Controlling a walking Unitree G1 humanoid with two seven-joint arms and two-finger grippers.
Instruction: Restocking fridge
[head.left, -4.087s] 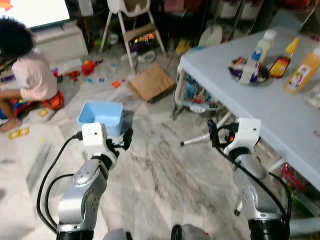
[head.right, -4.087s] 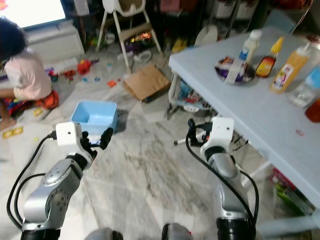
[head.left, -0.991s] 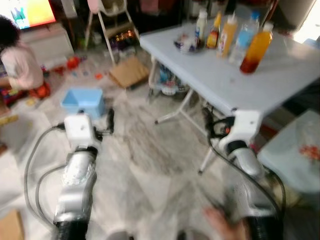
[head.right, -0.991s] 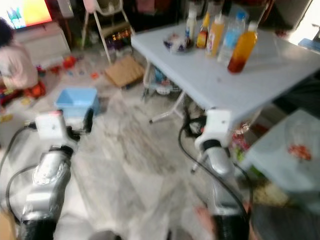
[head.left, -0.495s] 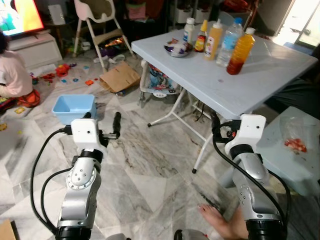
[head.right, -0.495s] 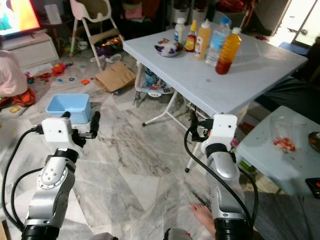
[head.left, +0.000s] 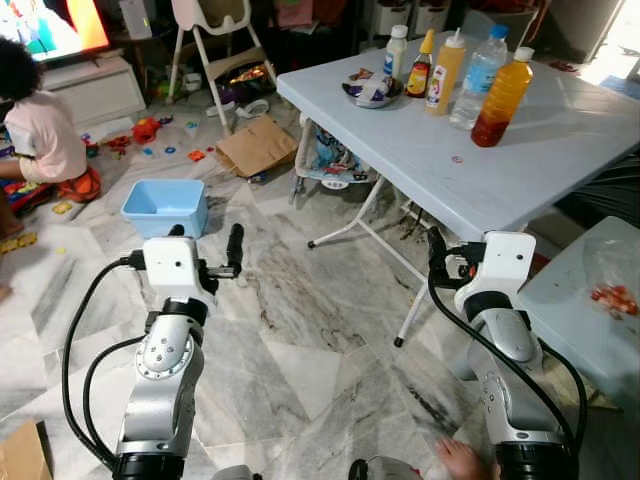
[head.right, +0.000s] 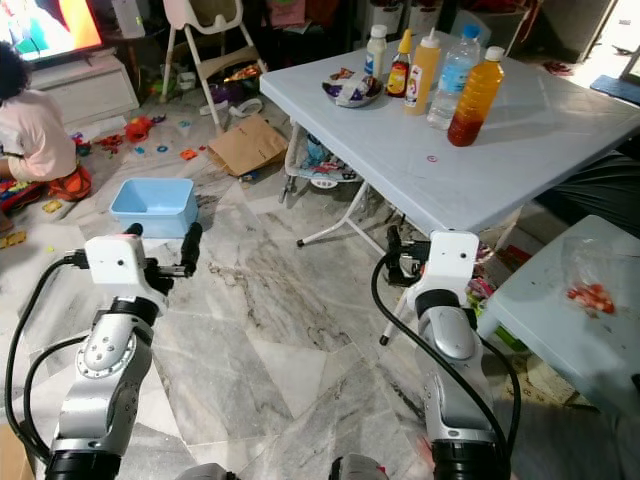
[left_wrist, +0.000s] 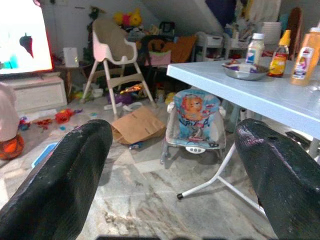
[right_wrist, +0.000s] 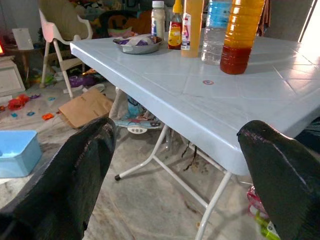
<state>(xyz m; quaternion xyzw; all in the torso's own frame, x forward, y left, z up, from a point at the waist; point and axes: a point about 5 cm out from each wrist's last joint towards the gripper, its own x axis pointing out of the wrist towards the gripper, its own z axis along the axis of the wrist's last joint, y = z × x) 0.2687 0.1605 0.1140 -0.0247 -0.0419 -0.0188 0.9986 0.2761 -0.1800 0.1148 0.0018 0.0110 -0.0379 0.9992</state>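
Since half a second ago our view has swung a little, so the table (head.left: 560, 150) sits higher and further right in the head views and the blue tub (head.left: 165, 207) has come closer to our left arm; both arms stay raised in front of us as before. Our left gripper (left_wrist: 170, 165) holds its fingers wide apart with nothing between them, pointed across the floor toward the baby bouncer (left_wrist: 195, 122) under the table. Our right gripper (right_wrist: 175, 175) is likewise spread and empty, facing the table's near edge. The things we judge we are to restock stand together at the table's far corner: an orange bottle (head.left: 502, 97), a water bottle (head.left: 480, 62), a yellow squeeze bottle (head.left: 445, 70), a small sauce bottle (head.left: 420, 65), a white bottle (head.left: 396, 50) and a bowl (head.left: 370, 90). We see no fridge. The main risk, as we judge it, is our right arm clipping the table's near edge or its folding legs (head.left: 380, 215) as we close in, which could shake the tall bottles over. A person (head.left: 40, 130) sits on the floor at our far left among scattered toys, and a bare foot (head.left: 462, 462) shows just beside our right side. The marble floor (head.left: 300, 330) ahead between tub and table is our open lane.
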